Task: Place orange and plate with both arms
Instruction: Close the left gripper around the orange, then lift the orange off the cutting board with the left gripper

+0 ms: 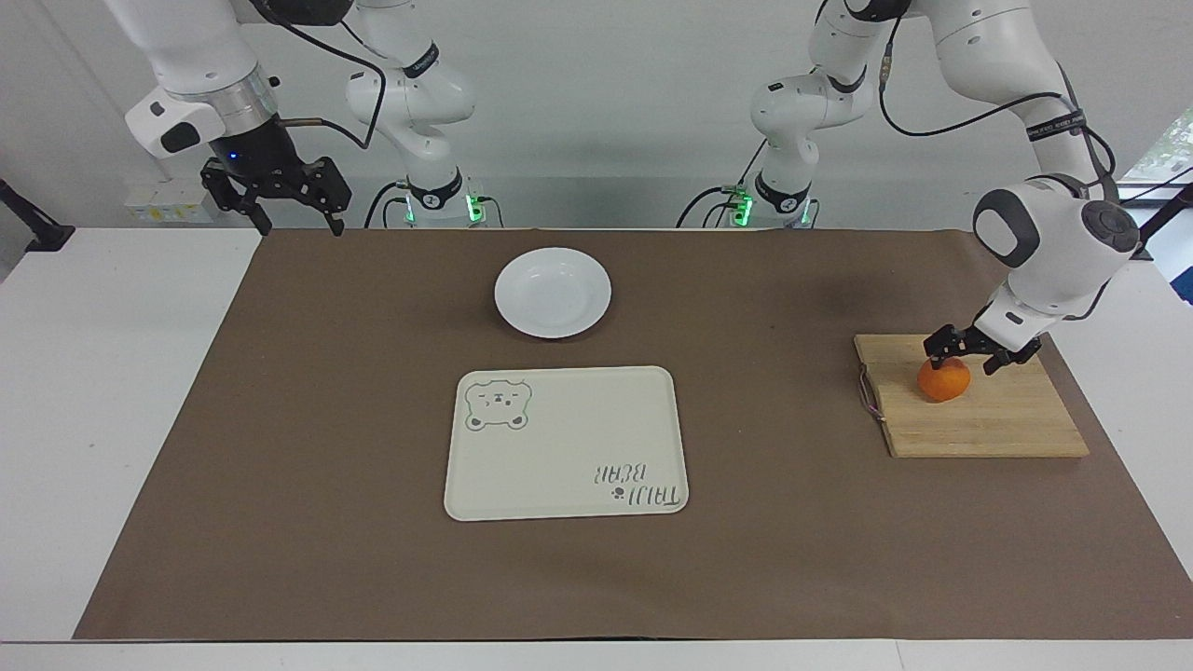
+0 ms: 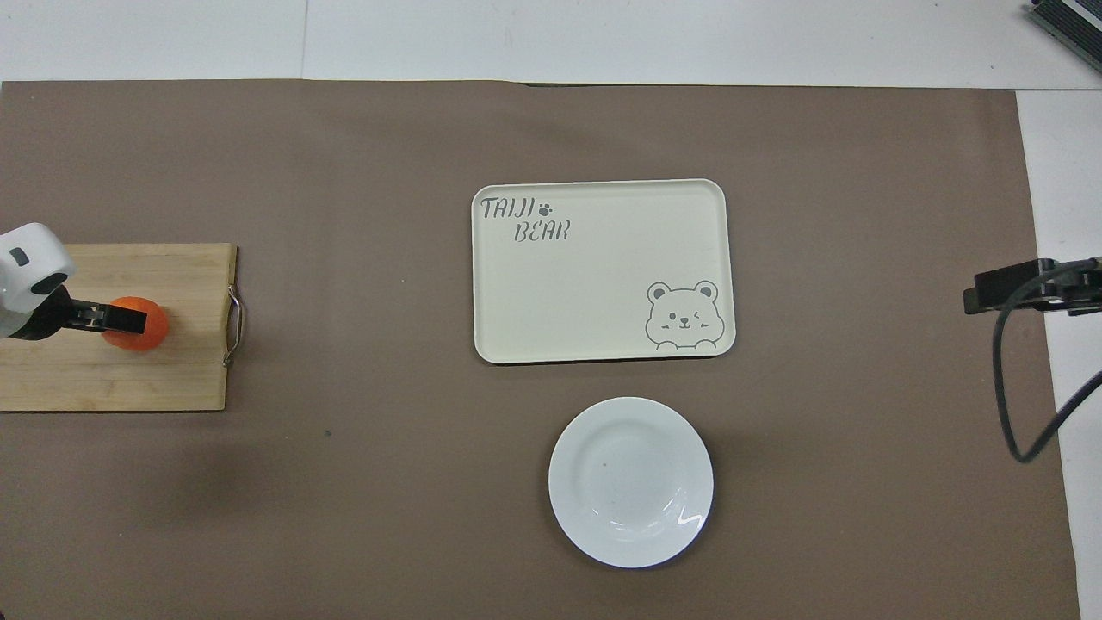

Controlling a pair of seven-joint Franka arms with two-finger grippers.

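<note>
The orange (image 1: 945, 384) (image 2: 138, 331) lies on a wooden cutting board (image 1: 1011, 424) (image 2: 112, 379) at the left arm's end of the table. My left gripper (image 1: 969, 358) (image 2: 120, 319) is low over it, open, with a finger on either side of the fruit's top. Whether the fingers touch it I cannot tell. The white plate (image 1: 553, 292) (image 2: 631, 481) rests on the brown mat, near the robots at mid-table. My right gripper (image 1: 296, 222) (image 2: 990, 294) waits in the air, open and holding nothing, over the mat's side at the right arm's end.
A cream rectangular tray (image 1: 566, 447) (image 2: 594, 284) with a bear drawing lies farther from the robots than the plate. The board has a metal handle (image 1: 869, 393) on its edge toward the tray. The brown mat (image 1: 280, 466) covers most of the white table.
</note>
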